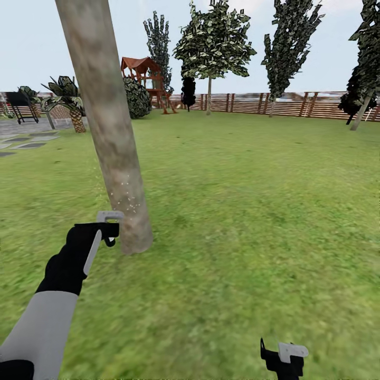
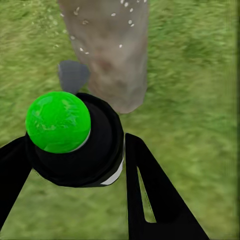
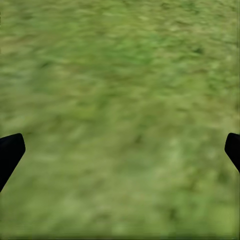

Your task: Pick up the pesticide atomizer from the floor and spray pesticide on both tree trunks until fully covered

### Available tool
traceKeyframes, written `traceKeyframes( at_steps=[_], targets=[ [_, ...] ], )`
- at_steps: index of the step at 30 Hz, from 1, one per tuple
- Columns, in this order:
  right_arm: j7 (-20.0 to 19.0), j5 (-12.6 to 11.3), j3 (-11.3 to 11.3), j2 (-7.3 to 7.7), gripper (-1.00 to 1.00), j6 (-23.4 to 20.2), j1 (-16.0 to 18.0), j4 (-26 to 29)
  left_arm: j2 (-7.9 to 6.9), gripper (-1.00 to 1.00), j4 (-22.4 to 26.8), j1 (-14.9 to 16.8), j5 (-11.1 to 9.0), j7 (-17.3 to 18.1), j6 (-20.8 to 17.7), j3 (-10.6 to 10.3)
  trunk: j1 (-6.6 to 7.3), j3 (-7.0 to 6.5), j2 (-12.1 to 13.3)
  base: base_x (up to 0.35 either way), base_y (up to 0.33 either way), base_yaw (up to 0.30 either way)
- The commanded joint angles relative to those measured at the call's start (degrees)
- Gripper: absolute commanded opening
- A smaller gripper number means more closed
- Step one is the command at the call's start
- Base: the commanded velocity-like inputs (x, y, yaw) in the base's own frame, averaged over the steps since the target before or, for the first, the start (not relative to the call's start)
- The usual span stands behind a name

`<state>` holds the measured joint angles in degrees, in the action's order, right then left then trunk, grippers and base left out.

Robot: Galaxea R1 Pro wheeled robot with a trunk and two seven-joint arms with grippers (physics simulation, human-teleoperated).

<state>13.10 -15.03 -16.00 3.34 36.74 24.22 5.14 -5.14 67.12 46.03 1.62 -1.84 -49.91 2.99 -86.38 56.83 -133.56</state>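
Up close, the left wrist view gives what the head view cannot: the atomizer (image 2: pixel 75 145) seen end-on, a black round body with a bright green cap facing the camera, clamped between the two black fingers (image 2: pixel 155 195) of the left gripper (image 2: pixel 75 165), which press against its sides. Its grey nozzle end points away toward the base of the tree trunk (image 2: pixel 112 55), so its long axis runs along the fingers toward the trunk. White specks dot the bark in this view.

From the head view, the left gripper (image 1: pixel 108 229) sits at the near left, just beside the foot of the trunk (image 1: pixel 108 132), with a pale grey part of its own (image 1: pixel 110 216) showing at its tip. The trunk is thick, pale and mottled, leaning slightly left toward its top, with a patch of white specks low down. This view also takes in the lawn (image 1: pixel 253 211), the wooden fence (image 1: pixel 295 104) far off, a second tree (image 1: pixel 211 47) and a red playhouse (image 1: pixel 145 79).

The right gripper (image 1: pixel 285 359) hangs at the near right over grass. In the right wrist view its fingertips (image 3: pixel 10 152) stand wide apart with nothing between them.
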Motion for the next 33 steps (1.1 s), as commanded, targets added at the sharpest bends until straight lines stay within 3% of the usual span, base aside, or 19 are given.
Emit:
traceKeyframes(
  at_steps=[1,7,14,18,21,24,33],
  targets=[
    [0.00,0.00,0.00,0.00,1.00,0.00,0.02,0.00,0.07,-1.00,0.10,0.07,0.09,-0.05,-0.05,0.00,0.00,0.00,0.00,-0.017,0.000,0.000],
    [0.00,0.00,-0.05,0.00,1.00,0.00,0.00,0.00,-0.23,-1.00,0.19,2.55,0.38,-0.26,-2.65,0.20,0.00,0.00,0.00,-0.003,0.000,0.000],
    [0.00,0.00,-0.01,0.00,1.00,0.00,0.02,0.00,-1.98,-1.00,-0.17,3.69,0.34,-0.26,-2.82,0.59,0.00,0.00,0.00,0.000,0.000,0.000],
    [0.00,0.00,-0.04,0.00,1.00,0.00,0.02,0.02,-0.91,-1.00,0.29,3.95,-0.17,-0.12,-2.91,0.16,0.00,0.00,0.00,0.000,0.000,0.000],
    [0.00,0.00,-0.01,0.00,1.00,0.00,0.02,0.04,2.28,-1.00,0.69,7.32,-0.27,-0.09,-3.78,0.06,0.00,0.00,0.00,0.000,0.000,0.000],
    [0.00,0.00,0.00,0.00,1.00,0.01,-0.01,0.00,1.73,-1.00,0.73,8.34,-0.08,-0.06,-6.37,0.21,0.00,0.00,0.00,0.000,0.000,0.000],
    [0.00,0.00,0.00,0.00,1.00,0.00,0.00,0.00,1.36,-1.00,0.73,7.80,0.22,0.03,-6.19,0.11,0.00,0.00,0.00,0.044,0.000,0.000]
  ],
)
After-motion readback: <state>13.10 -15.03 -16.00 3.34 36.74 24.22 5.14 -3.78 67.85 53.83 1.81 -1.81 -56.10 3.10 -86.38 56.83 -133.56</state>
